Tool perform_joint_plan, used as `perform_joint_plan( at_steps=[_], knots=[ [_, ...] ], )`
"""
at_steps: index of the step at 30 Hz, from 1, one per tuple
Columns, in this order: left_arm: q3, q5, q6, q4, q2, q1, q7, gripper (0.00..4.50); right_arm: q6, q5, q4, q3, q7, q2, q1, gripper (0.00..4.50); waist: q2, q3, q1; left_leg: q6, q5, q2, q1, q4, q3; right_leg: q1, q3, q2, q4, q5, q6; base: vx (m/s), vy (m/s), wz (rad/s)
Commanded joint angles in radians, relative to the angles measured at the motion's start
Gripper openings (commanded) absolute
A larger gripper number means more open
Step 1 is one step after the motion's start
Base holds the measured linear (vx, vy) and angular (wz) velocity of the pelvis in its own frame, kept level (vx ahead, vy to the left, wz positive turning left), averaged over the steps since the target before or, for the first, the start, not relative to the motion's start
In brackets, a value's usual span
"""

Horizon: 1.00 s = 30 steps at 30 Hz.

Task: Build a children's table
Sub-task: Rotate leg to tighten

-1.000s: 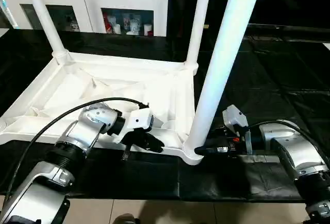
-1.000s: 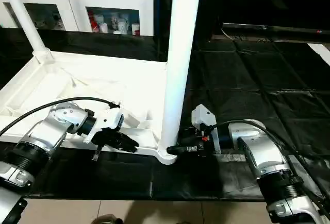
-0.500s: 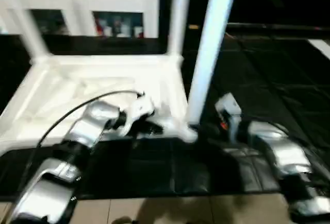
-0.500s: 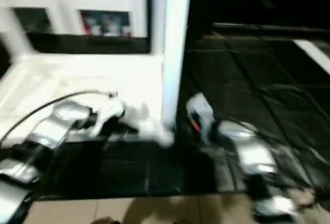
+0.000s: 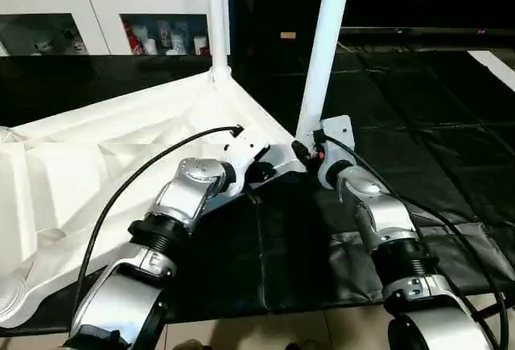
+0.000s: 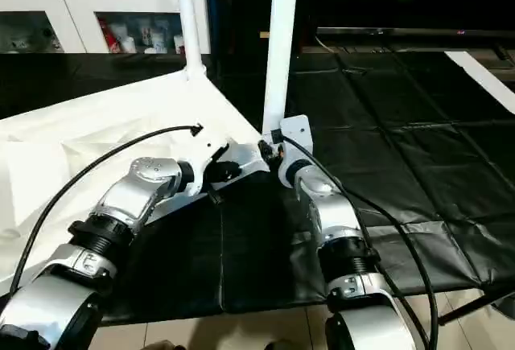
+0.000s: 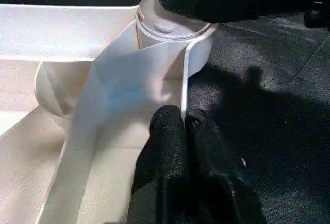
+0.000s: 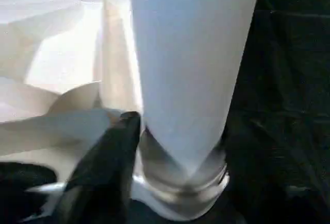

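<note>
Black mat (image 5: pixel 418 117); left hand (image 7: pixel 183 126) pinches tabletop rim (image 7: pixel 184 87); right hand (image 5: pixel 304 154) clamps leg (image 5: pixel 324 44).

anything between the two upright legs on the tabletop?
Nothing: between the near leg and far leg runs just the tabletop's bare rim, per the left eye view.

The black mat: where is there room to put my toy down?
The black mat lies bare to the right of the near leg. Another bare patch lies between the two forearms. It is crowded at the table top corner, where the left hand and right hand meet.
</note>
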<state>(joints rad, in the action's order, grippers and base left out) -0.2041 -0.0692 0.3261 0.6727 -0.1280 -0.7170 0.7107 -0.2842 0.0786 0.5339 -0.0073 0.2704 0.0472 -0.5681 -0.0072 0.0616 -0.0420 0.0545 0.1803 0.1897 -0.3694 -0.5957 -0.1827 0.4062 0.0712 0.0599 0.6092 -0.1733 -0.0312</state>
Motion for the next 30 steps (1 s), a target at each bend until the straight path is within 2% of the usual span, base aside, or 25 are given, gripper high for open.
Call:
perform_joint_plan(
  at_steps=[1, 3, 5, 7, 8, 11, 12, 14, 15, 16, 18, 21, 23, 25, 28, 30],
  knots=[
    [0.000, 0.013, -0.023, -0.039, 0.014, -0.033, -0.024, 0.00, -0.030, 0.037, -0.023, 0.014, 0.062, -0.010, 0.030, 2.80, 0.000, -0.075, -0.006, -0.045, 0.151, 0.035, 0.009, 0.062, 0.015, -0.064, -0.052, 0.082, -0.076, -0.181, -0.199, 0.000, 0.000, 0.00],
    [0.002, 0.010, -0.036, -0.033, -0.003, -0.031, -0.009, 0.00, -0.024, 0.046, -0.056, 0.017, 0.116, 0.020, 0.052, 3.06, -0.001, -0.075, -0.006, -0.043, 0.155, 0.034, 0.009, 0.062, 0.015, -0.065, -0.052, 0.082, -0.077, -0.193, -0.193, 0.000, 0.000, 0.00],
    [0.002, 0.008, -0.057, -0.028, -0.021, -0.028, 0.011, 0.00, -0.040, 0.068, -0.091, 0.014, 0.172, 0.053, 0.072, 3.14, -0.002, -0.074, -0.006, -0.050, 0.160, 0.034, 0.007, 0.062, 0.015, -0.066, -0.052, 0.082, -0.080, -0.205, -0.184, 0.000, 0.000, 0.00],
    [0.001, 0.011, -0.097, -0.017, -0.047, -0.022, 0.050, 0.00, -0.051, 0.106, -0.136, 0.003, 0.256, 0.106, 0.097, 3.40, -0.002, -0.075, -0.006, -0.058, 0.148, 0.034, 0.007, 0.060, 0.015, -0.067, -0.052, 0.081, -0.079, -0.189, -0.187, 0.000, 0.000, 0.00],
    [0.001, 0.011, -0.097, -0.017, -0.047, -0.022, 0.050, 0.00, -0.051, 0.106, -0.136, 0.003, 0.256, 0.106, 0.097, 3.49, -0.002, -0.075, -0.007, -0.061, 0.148, 0.033, 0.005, 0.060, 0.016, -0.068, -0.051, 0.081, -0.080, -0.189, -0.187, 0.000, 0.000, 0.00],
    [-0.013, 0.013, -0.166, -0.006, -0.093, -0.005, 0.137, 0.00, -0.044, 0.129, -0.186, 0.011, 0.396, 0.205, 0.130, 3.60, -0.003, -0.078, -0.010, -0.073, 0.128, 0.035, 0.004, 0.057, 0.016, -0.070, -0.052, 0.082, -0.074, -0.154, -0.193, 0.000, 0.000, 0.00],
    [-0.017, 0.015, -0.176, -0.005, -0.104, -0.001, 0.162, 0.00, -0.039, 0.135, -0.199, 0.014, 0.431, 0.227, 0.137, 3.77, -0.003, -0.077, -0.010, -0.075, 0.126, 0.035, 0.004, 0.057, 0.015, -0.068, -0.051, 0.080, -0.074, -0.149, -0.196, 0.000, 0.000, 0.00],
    [-0.034, 0.020, -0.210, -0.006, -0.143, 0.012, 0.245, 0.00, -0.023, 0.141, -0.218, 0.023, 0.534, 0.294, 0.148, 3.96, -0.004, -0.076, -0.010, -0.078, 0.141, 0.035, 0.004, 0.057, 0.015, -0.067, -0.050, 0.081, -0.076, -0.172, -0.196, 0.000, 0.000, 0.00],
    [-0.034, 0.020, -0.210, -0.006, -0.143, 0.012, 0.245, 0.00, -0.023, 0.141, -0.218, 0.023, 0.534, 0.294, 0.148, 4.00, -0.005, -0.075, -0.010, -0.078, 0.152, 0.034, 0.005, 0.057, 0.015, -0.067, -0.049, 0.081, -0.079, -0.191, -0.195, 0.000, 0.000, 0.00],
    [-0.046, 0.030, -0.235, -0.014, -0.167, 0.021, 0.307, 0.00, -0.007, 0.139, -0.220, 0.034, 0.591, 0.332, 0.151, 4.06, -0.007, -0.073, -0.012, -0.071, 0.167, 0.035, 0.007, 0.057, 0.014, -0.064, -0.049, 0.081, -0.083, -0.233, -0.188, 0.000, 0.000, 0.00],
    [-0.060, 0.048, -0.257, -0.033, -0.192, 0.034, 0.390, 0.00, 0.007, 0.143, -0.230, 0.050, 0.655, 0.369, 0.155, 4.06, -0.004, -0.071, -0.016, -0.066, 0.173, 0.038, 0.010, 0.059, 0.014, -0.060, -0.051, 0.083, -0.085, -0.258, -0.185, 0.000, 0.000, 0.00],
    [-0.085, 0.055, -0.296, -0.048, -0.231, 0.043, 0.493, 0.00, 0.019, 0.144, -0.241, 0.089, 0.749, 0.414, 0.157, 4.32, -0.003, -0.071, -0.024, -0.062, 0.181, 0.042, 0.012, 0.060, 0.014, -0.057, -0.051, 0.082, -0.084, -0.261, -0.187, 0.000, 0.000, 0.00],
    [-0.094, 0.062, -0.308, -0.053, -0.245, 0.046, 0.542, 0.00, 0.027, 0.147, -0.249, 0.112, 0.794, 0.431, 0.159, 4.41, 0.001, -0.071, -0.035, -0.058, 0.182, 0.045, 0.016, 0.061, 0.013, -0.054, -0.051, 0.082, -0.080, -0.246, -0.195, 0.000, 0.000, 0.00],
    [-0.102, 0.072, -0.314, -0.065, -0.256, 0.050, 0.589, 0.00, 0.024, 0.157, -0.264, 0.132, 0.846, 0.442, 0.163, 4.41, 0.000, -0.073, -0.049, -0.053, 0.183, 0.048, 0.016, 0.062, 0.013, -0.056, -0.051, 0.084, -0.077, -0.238, -0.197, 0.000, 0.000, 0.00],
    [-0.117, 0.094, -0.314, -0.085, -0.268, 0.054, 0.666, 0.00, 0.022, 0.173, -0.286, 0.166, 0.947, 0.454, 0.167, 4.41, -0.007, -0.073, -0.058, -0.056, 0.175, 0.048, 0.013, 0.061, 0.012, -0.057, -0.051, 0.087, -0.073, -0.240, -0.194, 0.000, 0.000, 0.00],
    [-0.125, 0.094, -0.326, -0.087, -0.270, 0.055, 0.686, 0.00, 0.021, 0.176, -0.281, 0.176, 0.976, 0.457, 0.162, 4.41, -0.005, -0.072, -0.060, -0.054, 0.179, 0.048, 0.015, 0.062, 0.012, -0.053, -0.051, 0.087, -0.078, -0.260, -0.188, 0.000, 0.000, 0.00]
  ],
)
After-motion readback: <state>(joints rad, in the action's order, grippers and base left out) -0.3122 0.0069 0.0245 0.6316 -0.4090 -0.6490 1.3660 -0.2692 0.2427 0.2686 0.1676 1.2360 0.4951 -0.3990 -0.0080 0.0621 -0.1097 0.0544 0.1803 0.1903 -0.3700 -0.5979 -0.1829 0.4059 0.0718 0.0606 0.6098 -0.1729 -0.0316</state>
